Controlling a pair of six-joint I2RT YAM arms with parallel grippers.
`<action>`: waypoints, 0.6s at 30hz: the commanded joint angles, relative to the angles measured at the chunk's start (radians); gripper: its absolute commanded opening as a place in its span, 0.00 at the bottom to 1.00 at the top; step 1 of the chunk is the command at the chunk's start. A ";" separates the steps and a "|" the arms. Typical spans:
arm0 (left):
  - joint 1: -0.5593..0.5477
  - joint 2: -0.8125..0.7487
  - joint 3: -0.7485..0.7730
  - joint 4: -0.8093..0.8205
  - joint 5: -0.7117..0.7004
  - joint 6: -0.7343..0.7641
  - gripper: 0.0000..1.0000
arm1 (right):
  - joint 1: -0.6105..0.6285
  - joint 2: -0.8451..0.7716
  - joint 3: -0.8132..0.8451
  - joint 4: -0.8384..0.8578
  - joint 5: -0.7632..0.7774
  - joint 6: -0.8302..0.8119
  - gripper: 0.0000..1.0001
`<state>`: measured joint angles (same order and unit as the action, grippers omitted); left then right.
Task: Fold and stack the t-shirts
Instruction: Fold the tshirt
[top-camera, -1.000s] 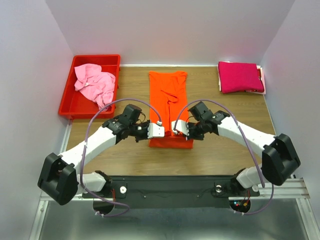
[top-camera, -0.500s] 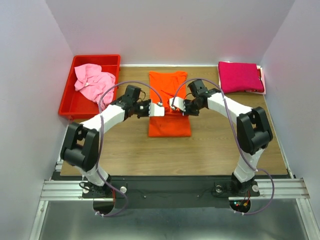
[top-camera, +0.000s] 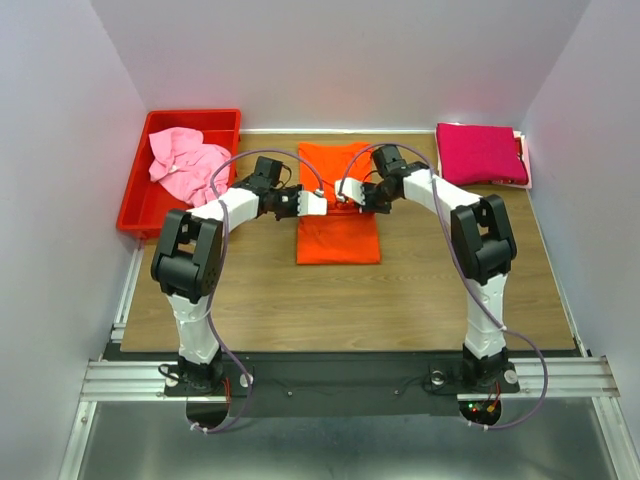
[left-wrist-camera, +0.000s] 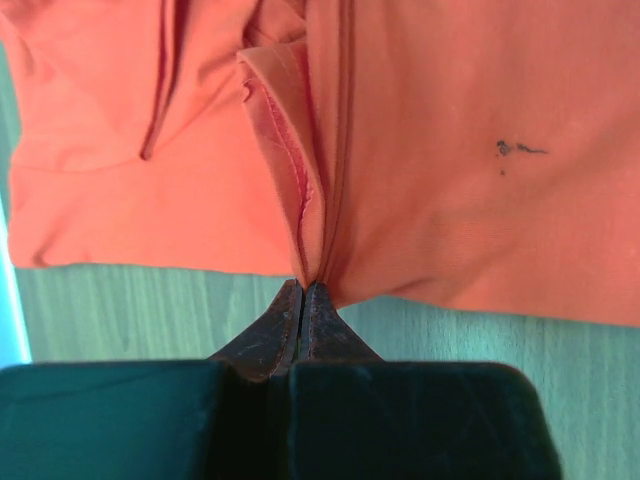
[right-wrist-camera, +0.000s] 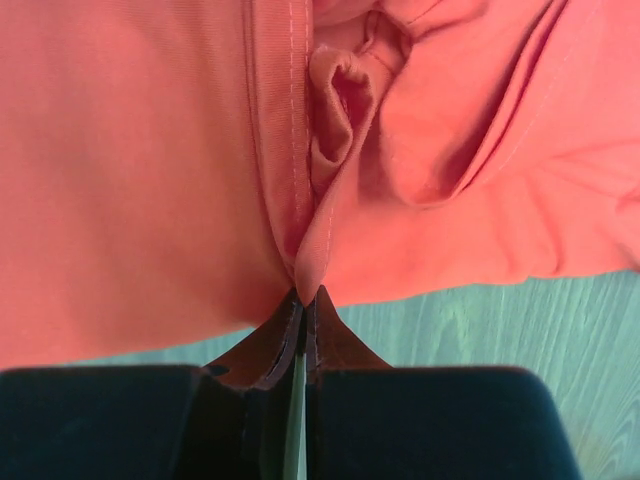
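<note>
Now, from the top camera, both arms are stretched much farther across the table (top-camera: 430, 290) than a second ago. Back then the left gripper (top-camera: 312, 203) and right gripper (top-camera: 350, 197) sat near the close hem of the orange shirt (top-camera: 338, 238); they have since carried that hem away from me, toward the collar end. The shirt lies mid-table and looks shorter than before, its near edge pulled back from the bases. The two grippers stand close together over its middle, one at each side. The pink shirt (top-camera: 187, 165) is bunched in the red bin (top-camera: 135, 215) at the far left, and the magenta shirt (top-camera: 480, 153) lies folded at the far right corner; neither has shifted.

On the left wrist camera, I see the fingers (left-wrist-camera: 270, 335) pressed tight together, pinching a doubled fold of orange cloth at the tips. The cloth fans out beyond them with bare wood below, and a small dark mark shows on the fabric to the right.

On the right wrist camera, the fingers (right-wrist-camera: 335, 340) are likewise clamped on a puckered orange fold, with a seam running up from the pinch.
</note>
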<state>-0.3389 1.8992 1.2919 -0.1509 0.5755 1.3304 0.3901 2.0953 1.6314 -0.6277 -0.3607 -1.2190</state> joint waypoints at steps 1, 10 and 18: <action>0.017 0.012 0.053 0.046 0.018 0.010 0.00 | -0.014 0.025 0.073 0.010 0.017 -0.005 0.05; 0.018 0.049 0.089 0.088 -0.042 -0.051 0.29 | -0.019 0.049 0.142 0.011 0.048 0.042 0.62; 0.075 -0.149 -0.006 0.065 0.010 -0.183 0.52 | -0.046 -0.151 0.084 0.006 -0.038 0.162 0.98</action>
<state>-0.2916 1.9240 1.3281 -0.0860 0.5373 1.2270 0.3580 2.1197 1.7554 -0.6273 -0.3252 -1.1145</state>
